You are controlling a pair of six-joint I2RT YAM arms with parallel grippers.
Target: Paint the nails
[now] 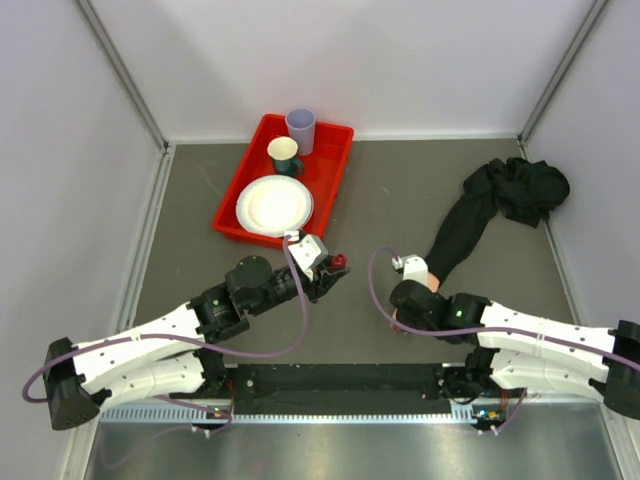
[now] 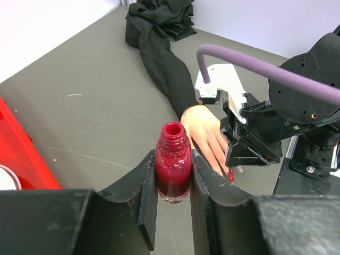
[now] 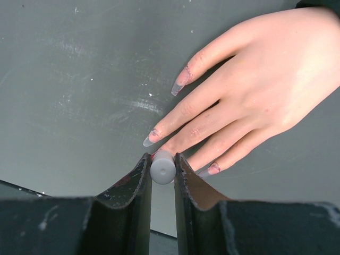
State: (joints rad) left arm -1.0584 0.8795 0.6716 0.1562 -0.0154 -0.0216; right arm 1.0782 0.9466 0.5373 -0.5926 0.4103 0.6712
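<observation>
Left gripper (image 2: 172, 159) clamped on small glass bottle of dark red polish (image 2: 172, 178), upright, cap off, neck open. Right gripper (image 3: 162, 162) nearly closed, pinching round grey cap-like handle (image 3: 162, 168) seen end-on; whatever is under it is hidden. Handle sits just over fingertips of skin-coloured mannequin hand (image 3: 265, 90), flat, palm down on grey table (image 3: 79, 79). Long oval nails (image 3: 179, 85) mostly pale, red smears on some. Black fabric sleeve (image 2: 164, 64) trails away far right. Far left: red plastic tray (image 1: 335, 165) with white paper plate (image 1: 273, 205), two cups (image 1: 301, 130).

On the surface (image 1: 380, 190), a tray (image 1: 226, 214) sits at 11 o'clock, holding a plate (image 1: 273, 205) in front and two cups (image 1: 301, 128) behind. The mannequin hand (image 2: 204, 127) lies at 4 o'clock, its sleeve (image 1: 465, 225) trailing toward 2 o'clock. The polish bottle (image 2: 172, 170) is at its 9 o'clock.
</observation>
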